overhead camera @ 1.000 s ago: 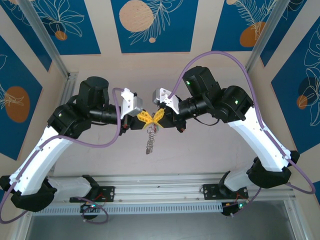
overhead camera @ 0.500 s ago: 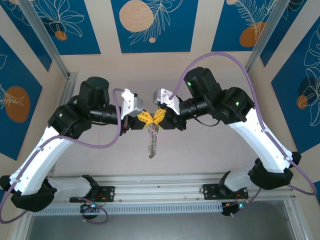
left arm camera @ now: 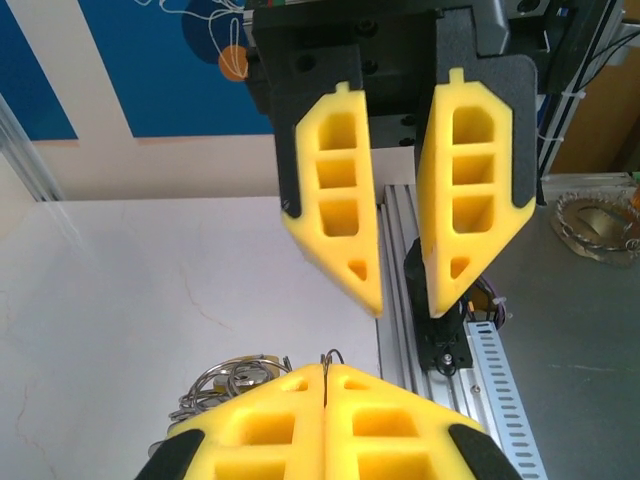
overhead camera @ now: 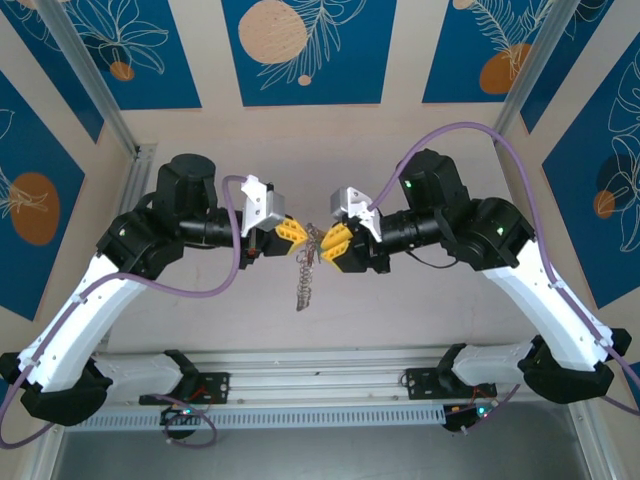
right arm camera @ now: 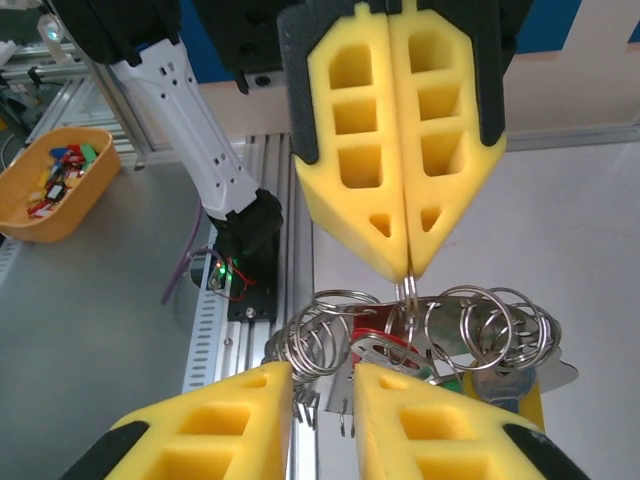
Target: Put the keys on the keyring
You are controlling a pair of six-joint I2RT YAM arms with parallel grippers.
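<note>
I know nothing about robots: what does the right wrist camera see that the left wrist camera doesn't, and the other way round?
Right wrist camera: the left gripper shut on a wire of the keyring, the red key among its bunched rings, and an orange bowl off to one side. Left wrist camera: the right gripper facing it, jaws apart and empty, and what looks like a coiled chain on the grey surface. Both: yellow foam fingers, some keyring loops and the pale table.

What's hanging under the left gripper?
The keyring hangs from the shut left gripper: a bunch of silvery loops with the red-headed key among them. The loops cover the key's blade.
</note>
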